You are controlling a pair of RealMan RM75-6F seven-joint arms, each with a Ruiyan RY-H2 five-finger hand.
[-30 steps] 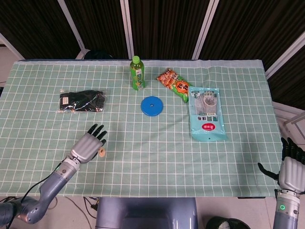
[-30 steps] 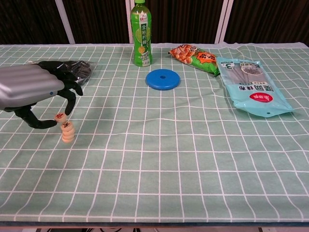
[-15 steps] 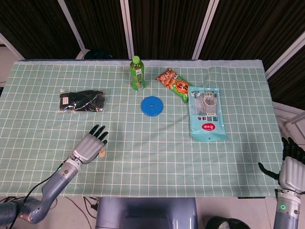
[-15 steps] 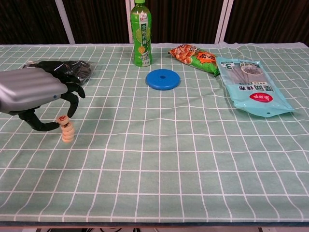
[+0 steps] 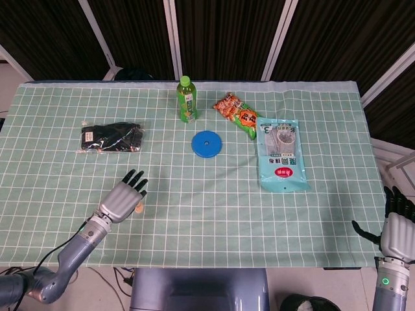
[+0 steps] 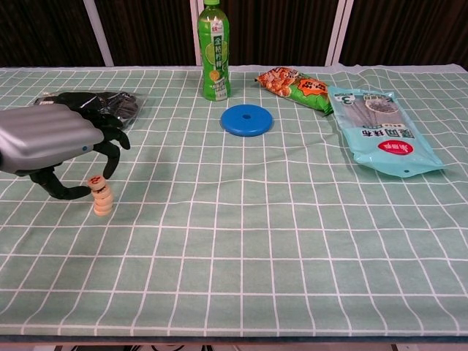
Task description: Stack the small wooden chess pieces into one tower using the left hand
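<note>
The left hand [image 6: 55, 150] is hovering at the near left of the table, thumb and a fingertip pinching the top chess piece [image 6: 96, 182] as it sits on the small tower [image 6: 102, 198]. Placing looks like the step in hand; I judge the next move is asking for a gentle release, straight up, without nudging the stack. The right hand [image 5: 397, 228] is hanging off the table's near right corner, fingers apart, holding nothing. The green checked tablecloth [image 6: 292, 219] is stretching back past a blue disc [image 6: 246, 120], a black packet [image 5: 110, 137], a snack bag [image 6: 296, 86], a light-blue pouch [image 6: 380, 131] and a green bottle [image 6: 213, 51]. Dark curtains [image 5: 220, 32] are closing off the far wall.
</note>
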